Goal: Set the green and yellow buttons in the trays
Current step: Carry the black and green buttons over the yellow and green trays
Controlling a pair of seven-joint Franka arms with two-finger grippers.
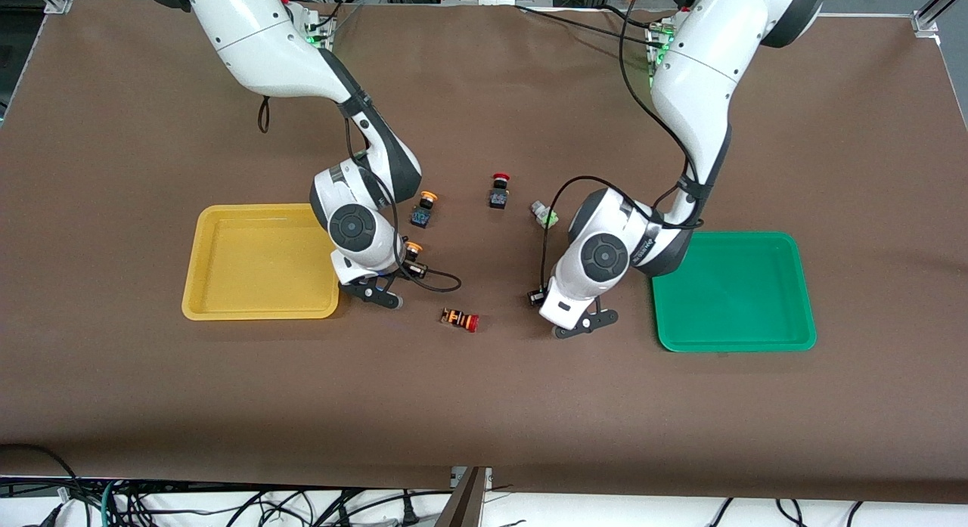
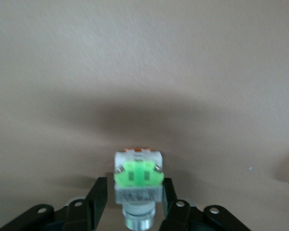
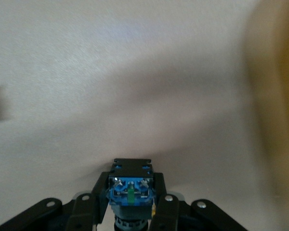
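Now, step in hand: judging by both grippers, each arm is picking up a button for the tray of its colour.
Left gripper (image 1: pixel 581 324): over the brown mat, its fingers closing on a green button (image 2: pixel 137 177).
Right gripper (image 1: pixel 378 294): over the mat at the yellow tray's corner, its fingers closed on a black-bodied button (image 3: pixel 130 188).
Green tray (image 1: pixel 733 292): at 3 o'clock from the left gripper in the front view, near but apart, nothing in it.
Yellow tray (image 1: pixel 257 262): at 9 o'clock from the right gripper, just beside it, also without buttons.
Doing it well: bring each button fully inside the raised rim, lower it close to the tray floor, and only then part the fingers. These small pieces would likely bounce or roll if dropped from height.
Risk: the right gripper sits close to the rim, so it probably needs to lift a little before crossing.
Look of the green button: pale grey block with a bright green face, two small screws and a metal collar at the end between the fingers.
Look of the black-bodied button: black housing with a blue end face; its cap is hidden from the wrist camera.
Loose green button (image 1: pixel 545 215): on the mat at 11 o'clock from the left gripper.
Loose yellow button (image 1: pixel 425 208): at 1 o'clock from the right gripper.
Leave alone: the red-capped switch (image 1: pixel 498 190) and the orange-striped switch (image 1: pixel 460 320).
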